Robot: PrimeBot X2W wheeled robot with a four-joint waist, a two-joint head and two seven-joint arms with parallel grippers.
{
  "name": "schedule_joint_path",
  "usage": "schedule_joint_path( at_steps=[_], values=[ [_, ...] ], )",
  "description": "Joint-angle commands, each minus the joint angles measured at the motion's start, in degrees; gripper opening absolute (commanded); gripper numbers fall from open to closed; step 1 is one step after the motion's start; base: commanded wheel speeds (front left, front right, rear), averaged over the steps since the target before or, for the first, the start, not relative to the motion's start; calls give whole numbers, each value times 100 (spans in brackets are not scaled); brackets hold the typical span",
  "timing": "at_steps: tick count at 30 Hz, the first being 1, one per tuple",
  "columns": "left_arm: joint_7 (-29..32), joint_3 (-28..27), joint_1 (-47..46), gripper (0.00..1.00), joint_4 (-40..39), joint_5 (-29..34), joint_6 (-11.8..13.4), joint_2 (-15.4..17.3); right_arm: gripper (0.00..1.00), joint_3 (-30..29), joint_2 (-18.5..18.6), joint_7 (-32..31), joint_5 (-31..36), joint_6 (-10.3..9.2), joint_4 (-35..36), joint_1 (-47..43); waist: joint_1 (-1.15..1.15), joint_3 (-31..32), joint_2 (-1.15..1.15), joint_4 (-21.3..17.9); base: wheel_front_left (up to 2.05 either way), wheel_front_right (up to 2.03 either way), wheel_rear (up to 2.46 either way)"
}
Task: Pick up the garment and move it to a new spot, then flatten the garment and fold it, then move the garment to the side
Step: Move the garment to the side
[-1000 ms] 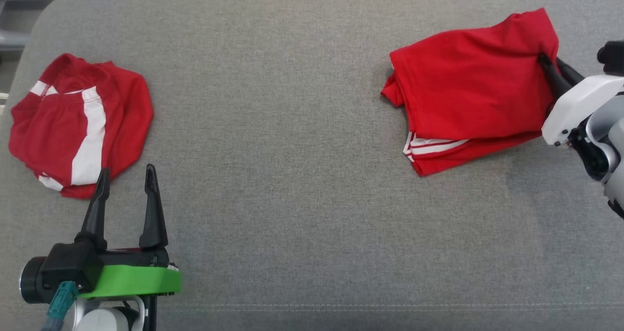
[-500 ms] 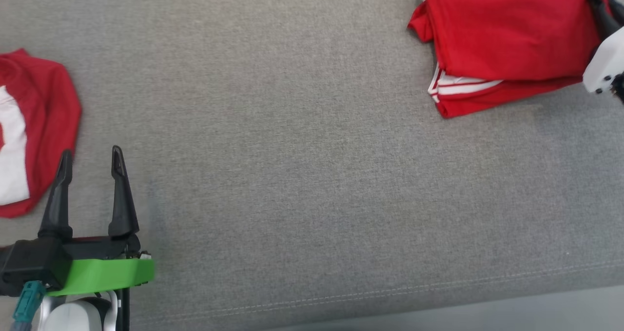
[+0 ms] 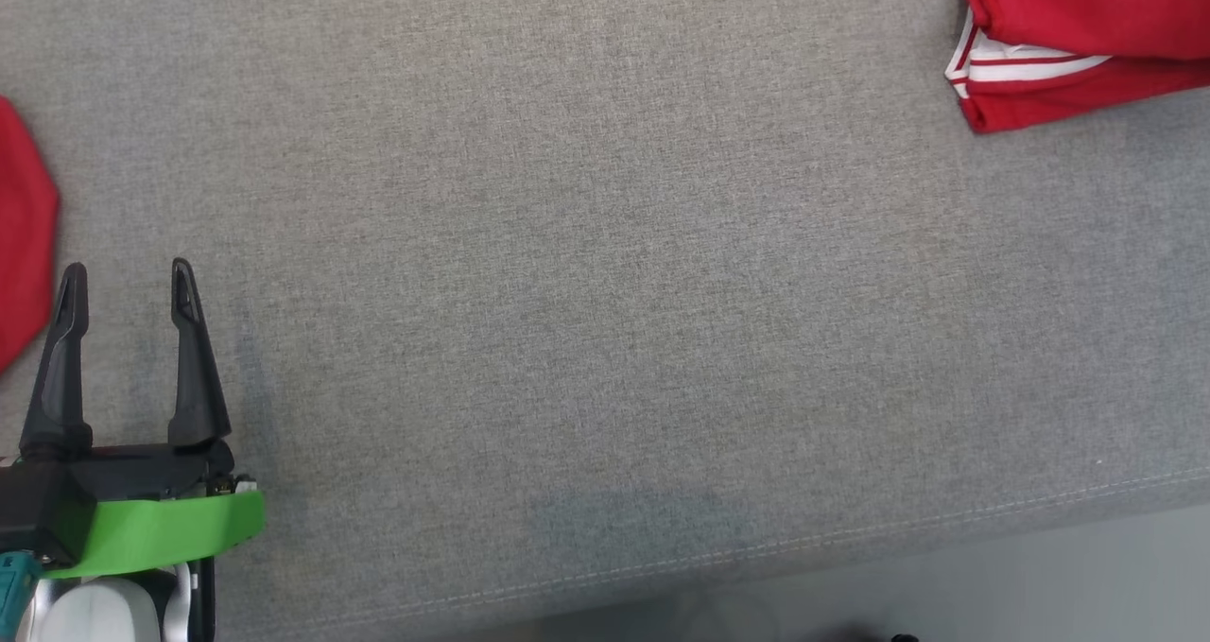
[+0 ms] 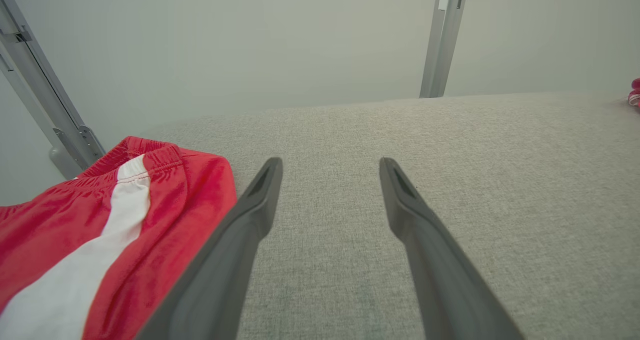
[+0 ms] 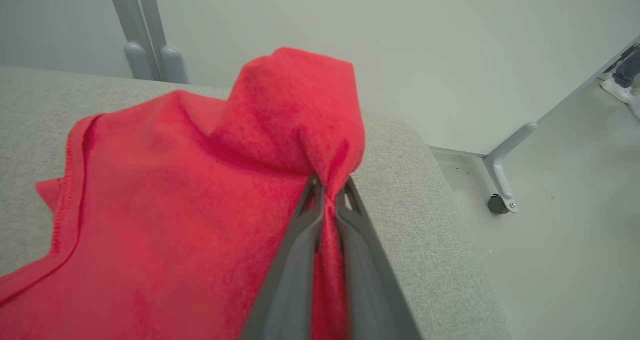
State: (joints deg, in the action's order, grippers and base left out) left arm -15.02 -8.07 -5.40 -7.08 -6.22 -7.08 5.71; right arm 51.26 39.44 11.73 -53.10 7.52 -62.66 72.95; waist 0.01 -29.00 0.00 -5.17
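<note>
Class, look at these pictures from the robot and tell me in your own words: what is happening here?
The robot's right gripper has its fingers shut on a bunched-up edge of the folded red garment, which lies near the right end of the grey padded surface. The left gripper is open and holds nothing, beside a second red-and-white garment lying rumpled at the left.

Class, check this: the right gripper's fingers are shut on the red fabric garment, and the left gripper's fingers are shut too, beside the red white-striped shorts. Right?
One error: the left gripper has its fingers open, as the left wrist view shows. It is beside the red white-striped shorts, and the right gripper is shut on the red fabric garment.
</note>
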Motion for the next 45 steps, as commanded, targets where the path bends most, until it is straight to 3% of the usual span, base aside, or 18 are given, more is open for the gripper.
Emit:
schedule_joint_path(
  at_steps=[1, 18, 19, 21, 22, 33, 40, 45],
  values=[
    [-8, -23, -33, 100, -29, 43, -20, 42, 0, 23, 63, 69, 64, -6, -53, 130, -1, -47, 0, -19, 0, 0, 0],
    [-8, -74, -14, 100, -113, 86, -27, 6, 0, 212, 98, 118, -3, -6, -351, 463, -1, -187, 0, 15, 0, 0, 0],
    [-8, -77, -25, 100, -109, 87, -27, 9, 22, 220, 107, 128, -6, -6, -366, 479, -1, -196, 0, 19, 0, 0, 0],
    [-8, -82, -45, 100, -101, 85, -28, 10, 87, 234, 103, 172, -7, -6, -386, 502, -1, -206, 0, 23, 0, 0, 0],
    [-8, -84, -51, 100, -97, 87, -27, 9, 100, 233, 98, 181, -8, -6, -402, 514, -1, -213, 0, 22, 0, 0, 0],
    [-8, -87, -116, 100, 24, 45, -31, -71, 100, 78, -71, 353, -58, -6, -345, 486, -1, -60, 0, 18, 0, 0, 0],
    [-8, -33, -96, 100, 183, -23, -33, -177, 100, -984, -254, 356, 252, -6, 447, 57, -1, 354, 0, 64, 0, 0, 0],
    [-8, -60, 28, 100, 308, -53, -29, -220, 100, -1958, -693, 357, 765, -6, 1083, -701, -1, 749, 0, 57, 0, 0, 0]
  ],
)
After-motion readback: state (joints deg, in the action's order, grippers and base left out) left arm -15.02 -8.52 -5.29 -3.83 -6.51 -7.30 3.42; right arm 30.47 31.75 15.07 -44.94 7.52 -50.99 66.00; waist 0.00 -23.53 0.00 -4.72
